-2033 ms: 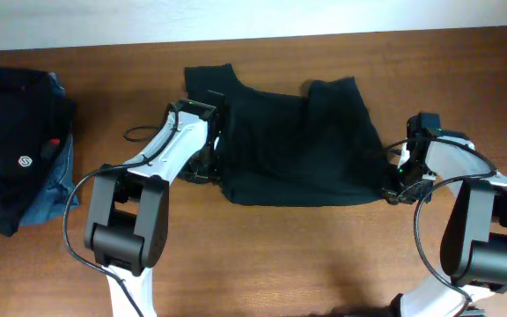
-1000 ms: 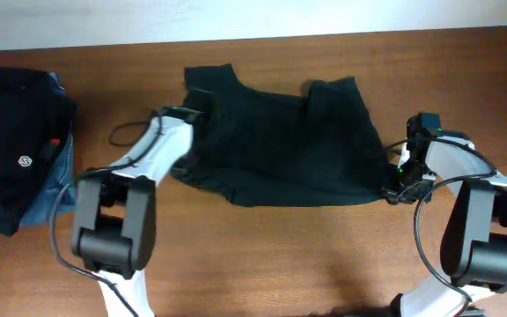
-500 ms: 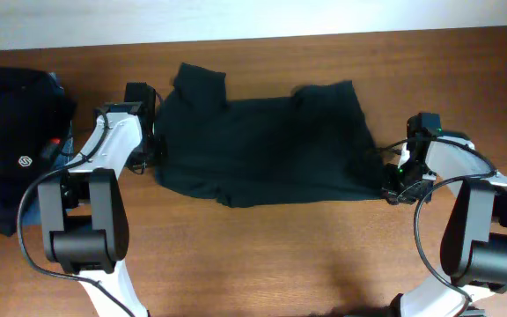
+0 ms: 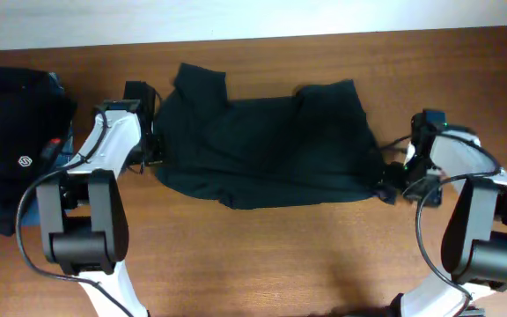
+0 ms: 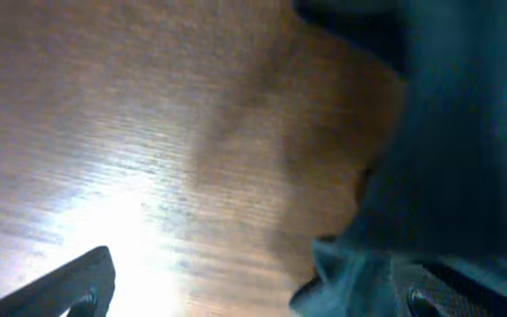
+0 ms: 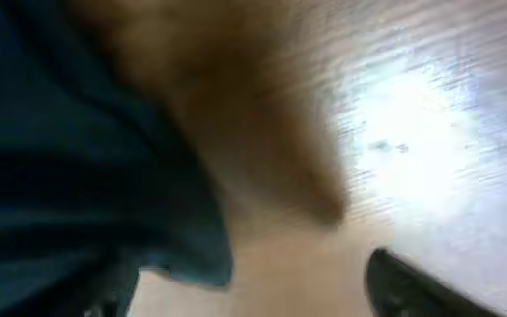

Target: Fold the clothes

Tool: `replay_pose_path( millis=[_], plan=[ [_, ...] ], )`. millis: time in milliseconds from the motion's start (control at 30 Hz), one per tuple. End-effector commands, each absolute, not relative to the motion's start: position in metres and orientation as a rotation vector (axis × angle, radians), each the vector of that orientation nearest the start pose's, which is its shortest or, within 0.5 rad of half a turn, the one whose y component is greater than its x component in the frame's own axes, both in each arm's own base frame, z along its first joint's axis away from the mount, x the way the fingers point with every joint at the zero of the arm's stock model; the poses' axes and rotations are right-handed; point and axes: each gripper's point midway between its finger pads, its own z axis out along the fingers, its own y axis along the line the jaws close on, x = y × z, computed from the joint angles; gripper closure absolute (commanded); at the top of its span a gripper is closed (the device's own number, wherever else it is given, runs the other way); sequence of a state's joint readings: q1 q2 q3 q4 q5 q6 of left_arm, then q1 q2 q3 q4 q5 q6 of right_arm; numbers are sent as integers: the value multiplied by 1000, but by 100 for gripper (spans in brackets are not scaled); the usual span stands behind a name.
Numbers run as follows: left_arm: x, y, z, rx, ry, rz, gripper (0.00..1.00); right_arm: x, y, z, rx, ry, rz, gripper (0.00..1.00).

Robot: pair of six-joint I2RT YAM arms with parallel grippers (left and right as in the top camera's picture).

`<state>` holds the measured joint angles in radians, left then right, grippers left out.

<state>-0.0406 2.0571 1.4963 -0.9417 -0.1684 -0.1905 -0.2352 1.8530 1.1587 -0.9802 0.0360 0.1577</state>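
I am watching the plain black short-sleeved T-shirt (image 4: 271, 150) lying spread out across the middle of the brown wooden table (image 4: 262, 255). The left gripper (image 4: 150, 151) is sitting at its left edge, fingers (image 5: 77, 286) standing wide apart and clamping nothing. The right gripper (image 4: 393, 187) is sitting at the shirt's right-hand corner, fingers (image 6: 412, 282) likewise apart. A dark folded garment with a small white round logo (image 4: 11, 141) is lying well apart at the far left.

Black T-shirt (image 4: 271, 150) spread across the table (image 4: 262, 255).
I see it lying mostly flat and unfolded, plain, dark, thin fabric with no print; one sleeve pokes out at the far left, creases gather near the far edge, and the near hem runs unevenly.
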Motion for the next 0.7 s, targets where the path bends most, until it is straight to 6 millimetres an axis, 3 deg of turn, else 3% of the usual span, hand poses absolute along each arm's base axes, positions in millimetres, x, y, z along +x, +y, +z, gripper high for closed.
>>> replay_pose_path(
  millis=[0,100,167,367,433,467,500,533,567,667],
  plan=[
    [423,9,98,-249,2865,182,1,318,-72,42,628,3099,34,9],
    [412,1,131,-241,2830,98,1,328,-63,69,577,3079,47,6],
    [403,-10,143,-226,2836,7,1,330,-55,80,541,3072,55,5],
    [368,-48,145,-108,2951,-89,2,328,-16,91,354,3095,91,9],
    [360,-62,143,-49,2979,-88,8,328,-5,90,301,3103,91,12],
    [357,-68,141,-23,2989,-88,17,328,3,90,267,3105,95,16],
    [351,-77,138,15,3004,-87,38,329,12,91,231,3104,105,20],
    [343,-85,131,56,3030,-83,67,331,23,91,181,3099,118,27],
    [339,-88,127,73,3045,-79,79,332,27,91,163,3096,123,30],
    [318,-92,108,116,3117,-57,97,338,48,91,69,3069,130,34]
  ],
)
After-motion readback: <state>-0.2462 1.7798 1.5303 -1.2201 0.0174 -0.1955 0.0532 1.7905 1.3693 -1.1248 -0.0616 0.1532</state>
